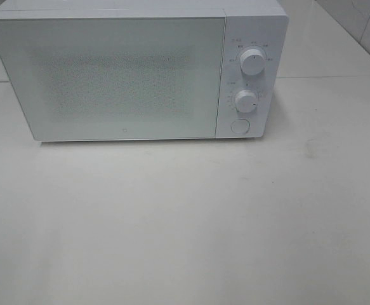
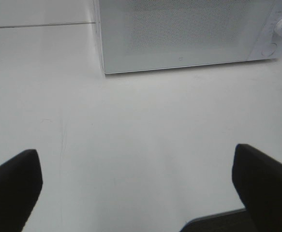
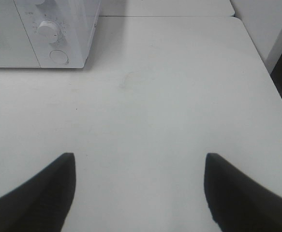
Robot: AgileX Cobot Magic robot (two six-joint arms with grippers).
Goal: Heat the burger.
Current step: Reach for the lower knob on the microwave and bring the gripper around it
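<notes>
Start stage, burger unseen — with left gripper (image 2: pixel 136 193) and right gripper (image 3: pixel 138 188) released, empty, press round button (image 1: pixel 240 126) at 2 o'clock, presumably opening closed microwave (image 1: pixel 108 76).

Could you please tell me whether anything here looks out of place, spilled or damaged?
Nothing looks spilled or damaged. The microwave stands level with its door shut, and the table has a faint scuff. Oddly, no burger shows in any view.

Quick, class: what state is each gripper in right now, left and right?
Left gripper: open, holding nothing.
Right gripper: open, holding nothing.
</notes>
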